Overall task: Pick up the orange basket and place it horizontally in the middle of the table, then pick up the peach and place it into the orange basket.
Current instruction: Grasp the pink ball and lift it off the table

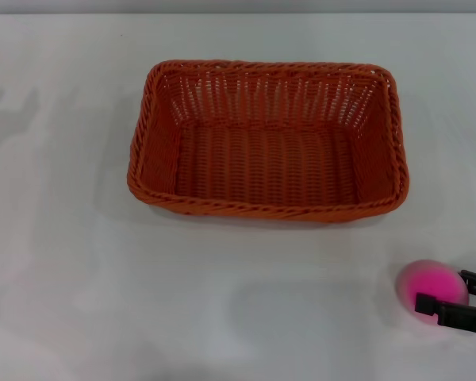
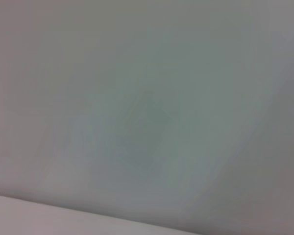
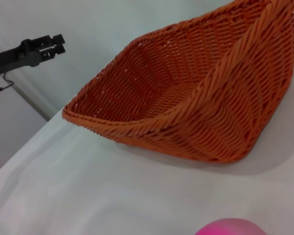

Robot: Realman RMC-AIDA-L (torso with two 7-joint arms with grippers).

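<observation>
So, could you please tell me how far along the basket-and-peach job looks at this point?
Done: the orange basket sits lengthwise across the middle of the table, empty. In hand: the right end effector is at the peach, near the table's right front; whether it has gripped is unclear. Left: lifting the peach and placing it in the basket.

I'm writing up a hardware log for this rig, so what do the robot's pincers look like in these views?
Only a little shows. The right pincer is matte black, with blocky, squared fingers on a dark body at the head view's lower right corner. In the right wrist view, the left pincer appears far off: a slim black bar-like assembly ending in short black fingers, with a thin dark cable or wire hanging below it. No markings are visible.
</observation>
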